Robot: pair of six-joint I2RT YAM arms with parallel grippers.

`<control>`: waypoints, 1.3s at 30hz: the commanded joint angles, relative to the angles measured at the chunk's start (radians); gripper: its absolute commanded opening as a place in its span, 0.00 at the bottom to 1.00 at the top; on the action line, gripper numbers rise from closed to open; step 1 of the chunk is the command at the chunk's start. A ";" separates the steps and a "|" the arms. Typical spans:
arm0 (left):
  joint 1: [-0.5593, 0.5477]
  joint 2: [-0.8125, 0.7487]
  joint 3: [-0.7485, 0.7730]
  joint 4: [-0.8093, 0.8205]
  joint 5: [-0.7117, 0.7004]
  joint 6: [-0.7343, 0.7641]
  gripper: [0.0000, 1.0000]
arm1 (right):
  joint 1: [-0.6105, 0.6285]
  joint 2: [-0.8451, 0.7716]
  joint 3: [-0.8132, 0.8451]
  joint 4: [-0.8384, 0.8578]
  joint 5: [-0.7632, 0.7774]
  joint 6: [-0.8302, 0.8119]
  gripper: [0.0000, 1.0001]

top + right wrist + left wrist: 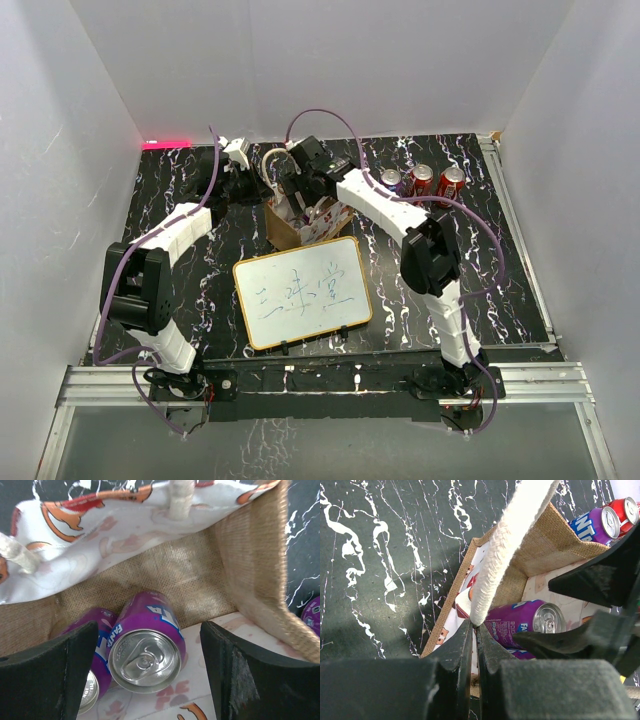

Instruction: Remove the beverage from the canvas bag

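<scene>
The canvas bag stands open behind the whiteboard, tan burlap inside with a white printed panel. My left gripper is shut on one cream rope handle and holds it up at the bag's left rim. My right gripper is open and reaches down into the bag. Its jaws stand on either side of a purple Fanta can lying on the bag's floor, not touching it. A second purple can lies beside it, partly hidden by my left finger. The first can also shows in the left wrist view.
Three upright cans stand on the black marbled table right of the bag: one purple and two red. A wood-framed whiteboard with writing lies in front of the bag. White walls enclose the table.
</scene>
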 commanded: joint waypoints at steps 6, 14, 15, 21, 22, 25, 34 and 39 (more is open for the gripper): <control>-0.016 -0.002 0.012 -0.094 0.023 0.017 0.00 | 0.016 0.035 -0.003 -0.033 0.082 -0.015 0.84; -0.016 0.004 0.013 -0.096 0.023 0.017 0.00 | 0.030 0.047 -0.007 -0.035 0.105 -0.025 0.79; -0.016 0.005 0.014 -0.095 0.024 0.017 0.00 | 0.032 0.050 -0.005 -0.038 0.115 -0.029 0.79; -0.016 0.008 0.015 -0.094 0.025 0.016 0.00 | 0.043 0.058 0.035 -0.071 0.148 -0.042 0.69; -0.015 0.009 0.015 -0.095 0.026 0.016 0.00 | 0.045 0.056 0.043 -0.072 0.148 -0.042 0.66; -0.016 0.009 0.014 -0.095 0.026 0.016 0.00 | 0.048 0.056 0.061 -0.080 0.150 -0.035 0.63; -0.016 0.007 0.015 -0.097 0.022 0.017 0.00 | 0.052 0.074 0.085 -0.160 0.161 0.013 0.69; -0.014 0.007 0.015 -0.097 0.024 0.016 0.00 | 0.053 0.063 0.051 -0.156 0.154 0.019 0.74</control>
